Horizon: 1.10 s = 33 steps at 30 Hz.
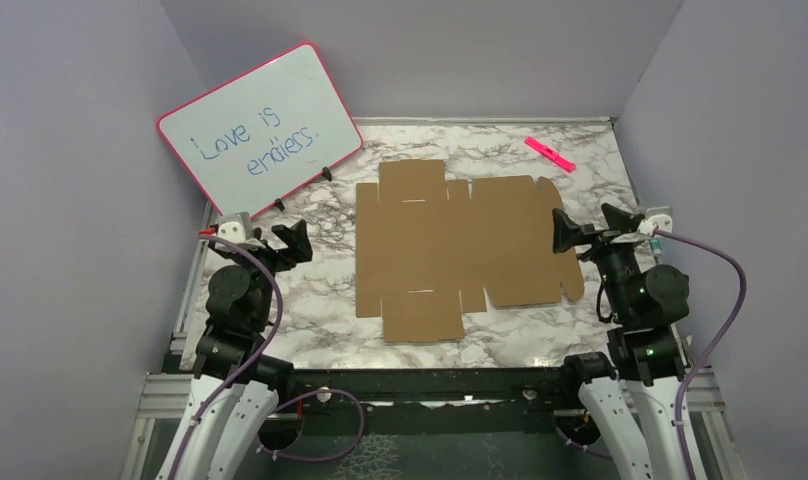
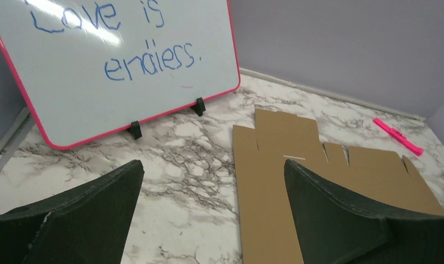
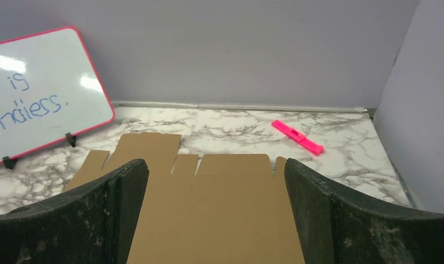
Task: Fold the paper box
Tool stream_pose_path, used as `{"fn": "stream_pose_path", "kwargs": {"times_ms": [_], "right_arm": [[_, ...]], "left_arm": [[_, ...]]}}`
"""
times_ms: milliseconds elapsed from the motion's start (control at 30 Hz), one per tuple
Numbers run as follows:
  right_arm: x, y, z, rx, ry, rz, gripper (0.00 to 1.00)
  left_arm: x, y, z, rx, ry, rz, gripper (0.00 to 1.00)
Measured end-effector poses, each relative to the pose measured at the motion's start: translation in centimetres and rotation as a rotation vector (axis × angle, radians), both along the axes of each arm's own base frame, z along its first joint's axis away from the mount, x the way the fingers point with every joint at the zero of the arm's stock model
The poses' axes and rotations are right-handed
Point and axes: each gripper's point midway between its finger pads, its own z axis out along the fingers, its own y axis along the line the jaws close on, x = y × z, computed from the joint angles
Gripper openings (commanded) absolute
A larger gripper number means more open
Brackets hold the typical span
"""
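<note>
The paper box [image 1: 460,250] is a flat, unfolded brown cardboard sheet with flaps and slits, lying in the middle of the marble table [image 1: 320,300]. My left gripper [image 1: 292,243] hovers open left of the sheet, empty. In the left wrist view the left gripper [image 2: 213,168] points level, high over the table to the left of the paper box, touching nothing. My right gripper [image 1: 587,225] stands open over the sheet's right edge. In the right wrist view the right gripper [image 3: 216,165] has the paper box [image 3: 220,209] spread flat below its wide jaws.
A pink-framed whiteboard [image 1: 260,130] with blue writing leans on stands at the back left. A pink marker [image 1: 550,154] lies at the back right. Grey walls enclose the table on three sides.
</note>
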Motion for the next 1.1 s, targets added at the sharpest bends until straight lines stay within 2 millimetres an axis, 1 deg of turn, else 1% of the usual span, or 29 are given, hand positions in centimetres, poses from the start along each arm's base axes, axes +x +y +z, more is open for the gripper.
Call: {"fn": "stream_pose_path", "kwargs": {"times_ms": [167,267,400,433,533,633,700,767,933,1000,1100], "right_arm": [[1.6,2.0,-0.6,0.004,0.122,0.096,1.0],[2.9,3.8,-2.2,0.02,0.232,0.185,1.0],[4.6,6.4,-6.4,0.064,0.421,0.313,1.0],[4.9,7.0,-7.7,0.082,0.472,0.34,1.0],[5.2,8.2,-12.3,0.146,0.616,0.385,1.0],[5.4,8.7,-16.4,0.196,0.736,0.394,1.0],[6.0,8.9,-18.4,0.216,0.789,0.387,1.0],[6.6,8.9,-20.1,0.229,0.832,0.376,1.0],[7.4,8.8,-23.3,0.251,0.895,0.338,1.0],[7.6,8.7,-24.3,0.259,0.913,0.327,1.0],[7.6,8.7,-25.1,0.267,0.926,0.317,1.0]], "left_arm": [[0.3,-1.2,-2.7,-0.032,0.116,-0.05,0.99],[0.3,-1.9,-4.5,-0.072,0.194,-0.065,0.99],[0.4,-3.2,-6.5,-0.152,0.29,-0.105,0.99],[0.4,-3.6,-6.7,-0.172,0.304,-0.118,0.99],[0.8,-5.3,-8.7,-0.226,0.4,-0.174,0.99],[0.9,-7.0,-11.4,-0.267,0.512,-0.228,0.99],[0.7,-7.9,-13.3,-0.284,0.579,-0.255,0.99],[0.6,-8.7,-14.2,-0.293,0.613,-0.278,0.99],[0.7,-11.0,-15.7,-0.314,0.655,-0.338,0.99],[0.5,-12.3,-16.7,-0.326,0.67,-0.367,0.99],[-0.1,-13.9,-18.0,-0.337,0.687,-0.407,0.99]]}}
